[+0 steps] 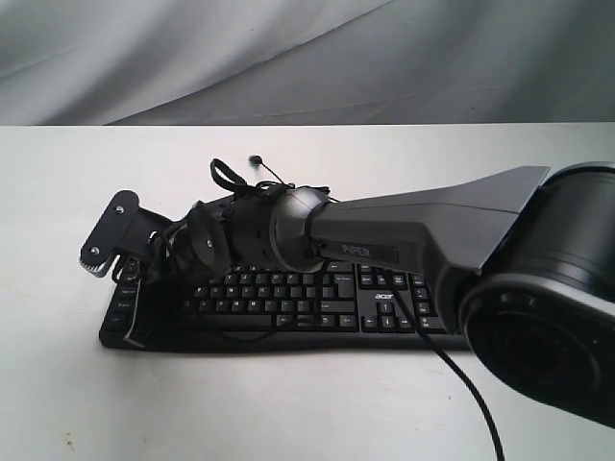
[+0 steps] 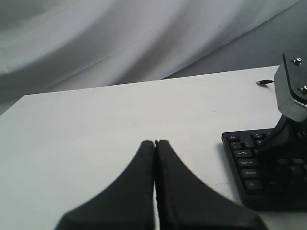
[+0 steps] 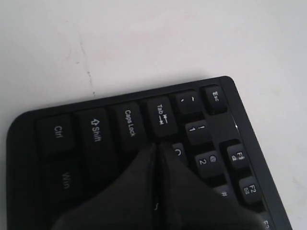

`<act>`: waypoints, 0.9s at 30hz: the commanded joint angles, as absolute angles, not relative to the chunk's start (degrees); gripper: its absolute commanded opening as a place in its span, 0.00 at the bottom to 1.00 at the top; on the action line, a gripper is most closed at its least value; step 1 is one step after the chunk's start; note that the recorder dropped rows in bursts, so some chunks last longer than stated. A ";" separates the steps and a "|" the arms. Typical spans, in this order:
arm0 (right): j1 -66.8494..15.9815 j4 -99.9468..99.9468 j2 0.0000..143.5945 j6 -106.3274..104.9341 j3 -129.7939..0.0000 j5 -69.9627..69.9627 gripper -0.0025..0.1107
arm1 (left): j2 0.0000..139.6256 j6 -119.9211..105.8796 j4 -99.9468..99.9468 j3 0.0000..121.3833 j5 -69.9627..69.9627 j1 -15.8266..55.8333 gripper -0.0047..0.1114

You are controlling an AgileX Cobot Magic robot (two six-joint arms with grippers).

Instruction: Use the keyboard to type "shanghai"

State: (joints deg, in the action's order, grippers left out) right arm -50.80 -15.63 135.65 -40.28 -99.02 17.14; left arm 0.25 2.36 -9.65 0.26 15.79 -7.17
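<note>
The black keyboard [image 1: 317, 298] lies across the white table, with an "acer" logo near its number pad. My right arm reaches across it to its left end. The right gripper [image 3: 156, 143] is shut, its tips low over the keys between Caps Lock, Tab and Q; whether they touch a key cannot be told. The keyboard's corner [image 3: 57, 129] with Ctrl, Shift and Esc fills the right wrist view. My left gripper [image 2: 155, 142] is shut and holds nothing, hovering over bare table to the left of the keyboard's end [image 2: 244, 163].
The white table [image 1: 288, 403] reaches to a grey cloth backdrop [image 1: 288, 58]. A thin black cable with a small plug [image 1: 256, 159] lies behind the keyboard. The right arm's body [image 1: 538, 279] fills the right foreground and its wrist mount [image 2: 293, 84] shows in the left wrist view.
</note>
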 commanded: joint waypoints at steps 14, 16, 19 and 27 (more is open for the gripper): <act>-50.63 -13.82 134.33 -39.07 -99.30 18.75 0.02 | 0.00 2.62 -9.55 0.00 15.22 -6.75 0.04; -50.21 -12.79 132.63 -38.54 -99.07 19.48 0.02 | 0.00 2.62 -9.55 0.00 15.22 -6.75 0.04; -49.34 -12.79 129.77 -38.13 -97.18 19.88 0.02 | 0.00 2.62 -9.55 0.00 15.22 -6.75 0.04; -47.28 -12.49 118.36 -37.74 -81.51 15.82 0.02 | 0.00 2.62 -9.55 0.00 15.22 -6.75 0.04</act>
State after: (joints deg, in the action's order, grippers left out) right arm -48.01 -13.08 122.06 -37.90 -86.83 17.79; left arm 0.25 2.36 -9.65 0.26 15.79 -7.17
